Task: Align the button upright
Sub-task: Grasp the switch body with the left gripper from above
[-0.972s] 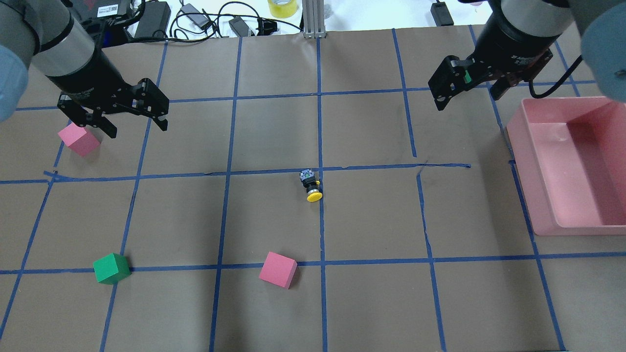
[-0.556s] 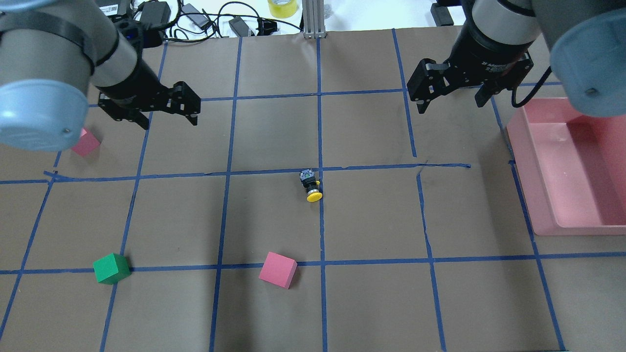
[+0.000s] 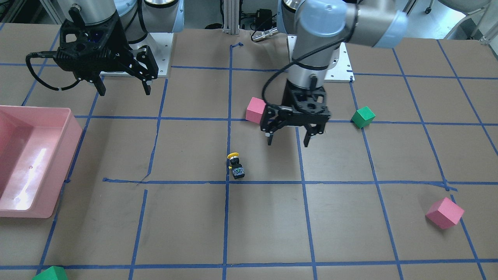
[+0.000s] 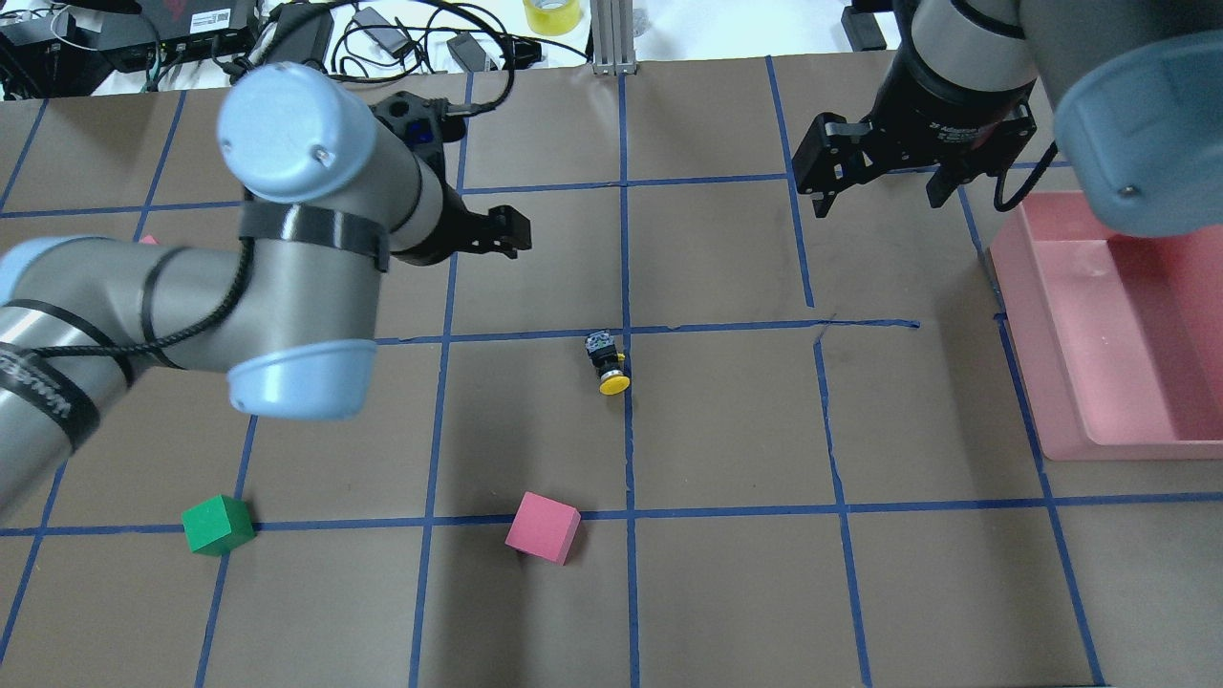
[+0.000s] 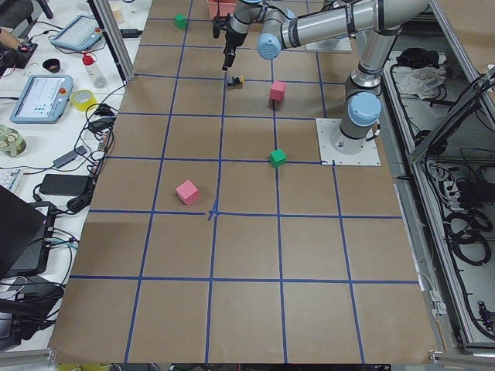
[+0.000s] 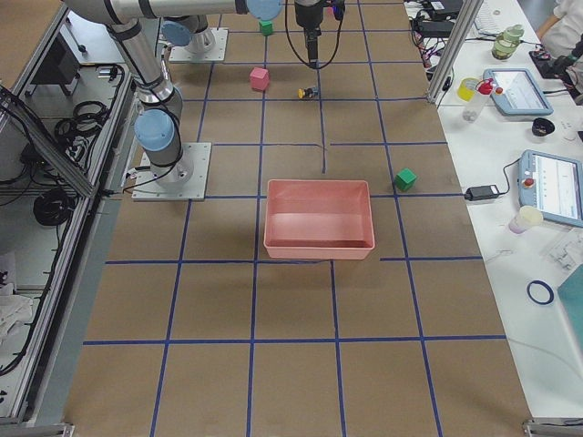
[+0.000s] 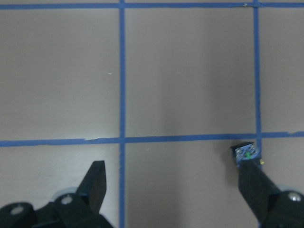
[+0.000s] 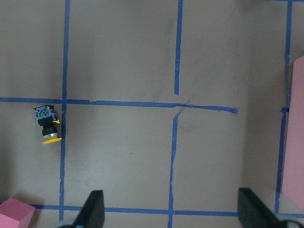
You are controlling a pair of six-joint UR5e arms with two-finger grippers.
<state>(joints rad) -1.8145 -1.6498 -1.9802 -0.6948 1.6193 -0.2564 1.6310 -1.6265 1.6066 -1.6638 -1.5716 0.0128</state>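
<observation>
Brown paper (image 4: 535,420) gridded with blue tape (image 4: 626,449) covers the table. The only writing we find is white print on a black band of the left arm and a white label on a black box (image 4: 205,19) among the cables at the far edge, both too small for us to read. The button (image 4: 608,363) lies on its side near the table's middle, against a tape line, with its yellow cap toward the robot and its contact block toward the operators' side. The left arm (image 4: 287,268) bends across the left half of the overhead view. The left gripper (image 3: 287,142) points down at a slant with its fingers spread wide, hovering to the robot's left of the button and clear of it. In its wrist view the contact block peeks out beside one fingertip. The right gripper (image 3: 125,91) hangs high near the pink bin (image 4: 1022,325), also wide and empty. Against 0.6 s ago, the left gripper has travelled from the far-left squares toward the centre, and its elbow now hides most of the far pink cube. The right gripper has barely shifted. The button, the near pink cube (image 4: 543,526) and the green cube (image 4: 218,524) lie as before.
</observation>
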